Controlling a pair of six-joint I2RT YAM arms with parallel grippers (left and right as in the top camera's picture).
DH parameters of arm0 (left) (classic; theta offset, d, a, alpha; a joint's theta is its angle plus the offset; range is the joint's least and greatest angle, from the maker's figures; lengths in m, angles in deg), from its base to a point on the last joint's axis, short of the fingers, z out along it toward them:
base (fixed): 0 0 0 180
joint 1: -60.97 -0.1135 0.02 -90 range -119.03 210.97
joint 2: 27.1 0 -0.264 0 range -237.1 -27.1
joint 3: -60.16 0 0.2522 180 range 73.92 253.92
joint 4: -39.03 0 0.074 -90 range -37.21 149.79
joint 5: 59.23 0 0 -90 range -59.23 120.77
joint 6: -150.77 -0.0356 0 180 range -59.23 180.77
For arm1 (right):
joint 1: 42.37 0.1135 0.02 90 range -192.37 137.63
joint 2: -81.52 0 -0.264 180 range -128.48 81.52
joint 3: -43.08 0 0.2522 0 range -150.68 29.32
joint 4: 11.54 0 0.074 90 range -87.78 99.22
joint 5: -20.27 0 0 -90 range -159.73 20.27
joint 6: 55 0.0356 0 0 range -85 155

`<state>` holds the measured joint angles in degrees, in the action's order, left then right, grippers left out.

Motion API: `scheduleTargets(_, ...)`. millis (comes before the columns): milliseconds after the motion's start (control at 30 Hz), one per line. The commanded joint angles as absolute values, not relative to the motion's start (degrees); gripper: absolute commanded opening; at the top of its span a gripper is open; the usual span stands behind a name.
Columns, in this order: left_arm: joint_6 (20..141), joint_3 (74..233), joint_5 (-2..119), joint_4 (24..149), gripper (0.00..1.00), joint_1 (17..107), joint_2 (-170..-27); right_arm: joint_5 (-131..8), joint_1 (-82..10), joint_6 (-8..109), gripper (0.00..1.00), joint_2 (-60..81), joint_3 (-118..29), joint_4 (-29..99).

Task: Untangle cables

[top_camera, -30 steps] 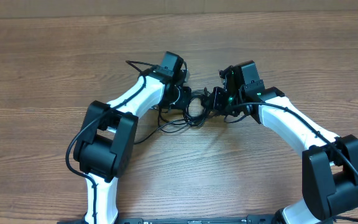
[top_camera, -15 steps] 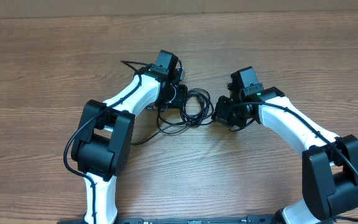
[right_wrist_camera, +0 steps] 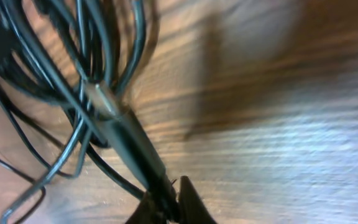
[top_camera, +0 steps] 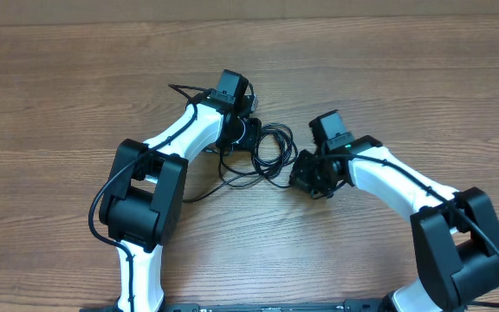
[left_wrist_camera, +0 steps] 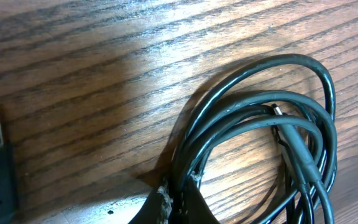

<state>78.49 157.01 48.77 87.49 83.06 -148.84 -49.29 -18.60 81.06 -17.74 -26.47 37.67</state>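
Overhead view: the cables (top_camera: 271, 154) lie in a loopy black bunch on the table (top_camera: 59, 78), right between the two arms.

The left gripper (left_wrist_camera: 178, 198) has its fingers pressed tight together, pinching some cords at the edge of the bunch. The loops spread out in front of those fingers, and a silver-tipped plug (left_wrist_camera: 277, 112) sits inside them.

The right gripper (right_wrist_camera: 166, 202) has its fingers very close together too. The thick end of one cord runs straight in between them, so it looks pinched. The rest of the bunch fans out ahead of those fingers.

I think this is the pulling-apart step: each side holds a piece and the knot is in the middle. The loops are not free yet.

Next, the right fingers should open and let go of their cord.
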Motion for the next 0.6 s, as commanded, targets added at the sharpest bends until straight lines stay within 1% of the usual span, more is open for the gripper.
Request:
scheduleTargets(0,79.01,156.93,48.47,87.36,0.04,82.73,-149.25,-51.47,-16.48,81.69,0.23,-16.32,-25.97,37.47)
scheduleTargets(33,79.01,156.93,48.47,87.38,0.04,82.73,-149.25,-52.46,-15.95,81.67,0.27,-16.32,-25.97,37.49)
scheduleTargets(200,79.01,156.93,48.47,87.40,0.04,82.73,-149.25,-53.66,-14.69,81.58,0.35,-16.32,-25.97,37.51)
scheduleTargets(400,78.99,156.93,48.84,87.40,0.04,82.73,-149.25,-53.61,-17.94,78.85,0.36,-16.30,-30.01,42.52)
scheduleTargets(567,78.99,156.93,48.84,87.27,0.04,82.73,-149.25,-53.02,-19.08,68.38,0.36,-16.30,-36.77,46.54)
